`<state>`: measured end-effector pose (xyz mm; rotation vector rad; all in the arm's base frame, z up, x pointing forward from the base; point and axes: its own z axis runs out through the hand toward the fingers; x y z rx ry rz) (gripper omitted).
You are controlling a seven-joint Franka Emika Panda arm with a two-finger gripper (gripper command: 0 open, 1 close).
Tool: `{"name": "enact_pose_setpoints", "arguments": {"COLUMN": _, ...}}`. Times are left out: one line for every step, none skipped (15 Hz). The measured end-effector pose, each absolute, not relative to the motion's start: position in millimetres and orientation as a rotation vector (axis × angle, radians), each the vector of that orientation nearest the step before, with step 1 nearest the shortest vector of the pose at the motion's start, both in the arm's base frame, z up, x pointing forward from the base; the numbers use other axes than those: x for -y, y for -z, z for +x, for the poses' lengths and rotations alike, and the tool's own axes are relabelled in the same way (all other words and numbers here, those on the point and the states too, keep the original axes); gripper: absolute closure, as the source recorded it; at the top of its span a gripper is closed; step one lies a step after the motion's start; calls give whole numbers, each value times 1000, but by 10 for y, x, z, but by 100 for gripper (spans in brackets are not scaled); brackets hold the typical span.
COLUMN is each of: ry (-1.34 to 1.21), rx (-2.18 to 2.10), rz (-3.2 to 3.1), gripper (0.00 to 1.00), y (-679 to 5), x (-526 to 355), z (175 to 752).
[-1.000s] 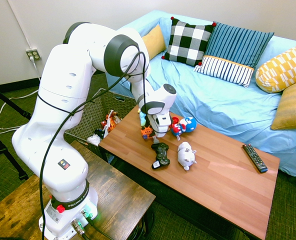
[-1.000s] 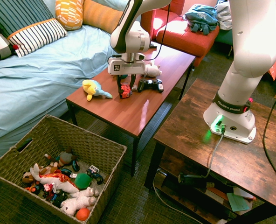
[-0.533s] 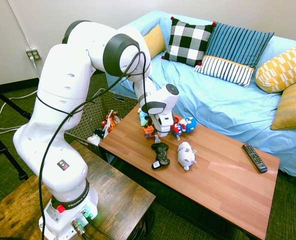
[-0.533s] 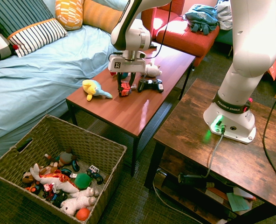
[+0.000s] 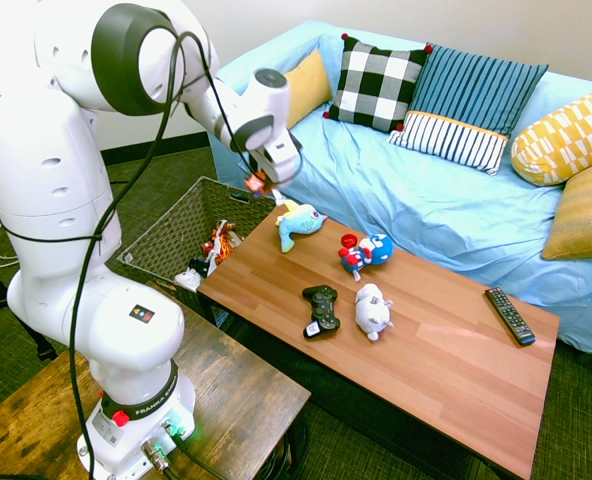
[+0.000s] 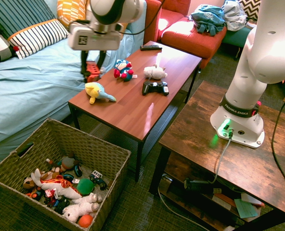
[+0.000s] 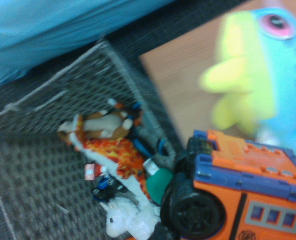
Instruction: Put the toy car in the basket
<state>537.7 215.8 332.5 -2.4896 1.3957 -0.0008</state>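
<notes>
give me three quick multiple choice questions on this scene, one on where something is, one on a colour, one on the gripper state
1. Where is the toy car?
A. in the basket
B. held in the air by the gripper
C. lying beside the game controller

2. What colour is the sofa cover?
A. light blue
B. red
C. dark green

3. How is the gripper?
A. wide open and empty
B. out of sight
C. shut on the toy car

Answers:
1 B, the car hangs between the fingers above the table's sofa-side end, not yet over the basket.
2 A, the cover is pale blue in both exterior views.
3 C, the fingers pinch the orange car.
</notes>
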Motion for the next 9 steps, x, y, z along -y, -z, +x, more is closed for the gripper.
{"name": "enact_pose_setpoints", "arguments": {"ry": -13, "rx": -1364, "rz": -2521, "gripper": 100, "y": -3362, "x": -2547, "z": 5419}}
{"name": "enact_pose_setpoints", "arguments": {"ry": -35, "rx": -1336, "rz": -2550, "gripper": 100, "y": -3283, "x": -2856, "z": 5466}}
{"name": "enact_pose_setpoints", "arguments": {"ry": -62, "rx": -1316, "rz": -2576, "gripper": 100, "y": -3135, "x": -3088, "z": 5533}}
{"name": "enact_pose_setpoints", "arguments": {"ry": -85, "rx": -1303, "rz": -2593, "gripper": 100, "y": -2941, "x": -3252, "z": 5637}}
{"name": "enact_pose_setpoints", "arguments": {"ry": -109, "rx": -1295, "rz": -2600, "gripper": 100, "y": -2775, "x": -3371, "z": 5748}}
{"name": "enact_pose_setpoints", "arguments": {"ry": -134, "rx": -1285, "rz": -2601, "gripper": 0, "y": -2672, "x": -3487, "z": 5864}}
{"name": "enact_pose_setpoints", "arguments": {"ry": -152, "rx": -1275, "rz": -2599, "gripper": 0, "y": -2638, "x": -3588, "z": 5977}}
{"name": "enact_pose_setpoints", "arguments": {"ry": -168, "rx": -1264, "rz": -2597, "gripper": 0, "y": -2640, "x": -3685, "z": 6077}}
{"name": "enact_pose_setpoints", "arguments": {"ry": -181, "rx": -1253, "rz": -2598, "gripper": 0, "y": -2651, "x": -3769, "z": 6156}}
